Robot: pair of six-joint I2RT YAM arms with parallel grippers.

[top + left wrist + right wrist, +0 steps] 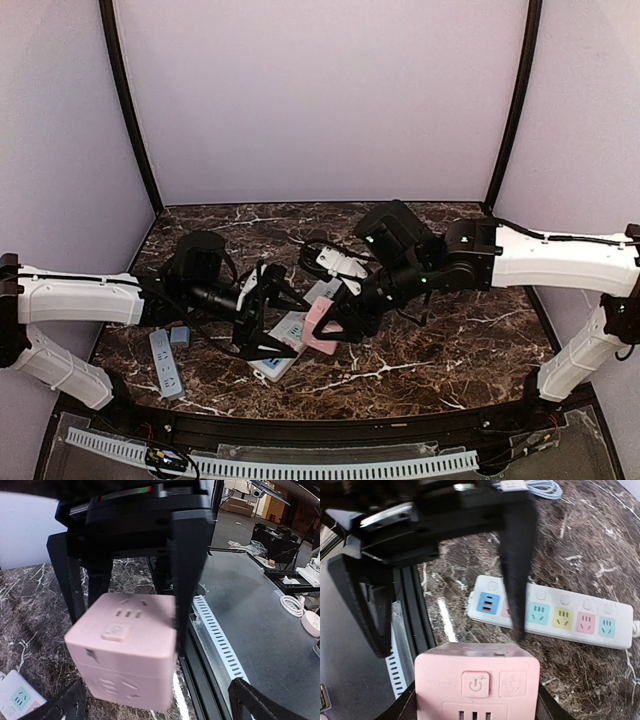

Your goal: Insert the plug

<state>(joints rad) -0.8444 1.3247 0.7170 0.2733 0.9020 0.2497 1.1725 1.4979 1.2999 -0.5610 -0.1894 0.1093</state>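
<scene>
Grasp stage: right hand (pixel 131 630) clamped on pink plastic cube adapter (pixel 125 665), lifted off dark marble counter (pixel 30 605); left hand (pixel 449 642) spread apart alongside. Next, likely: align it over white multicoloured power strip (pixel 555 612).

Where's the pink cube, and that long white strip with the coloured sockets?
pink cube (pixel 127 672): left wrist view, on its lower face, near the middle.
white strip (pixel 562 618): right wrist view, on its yellow socket, mid-strip.

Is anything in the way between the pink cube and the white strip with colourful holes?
Nothing lies between the pink cube and the white strip; only one finger of the left end effector crosses in front of the strip.
</scene>
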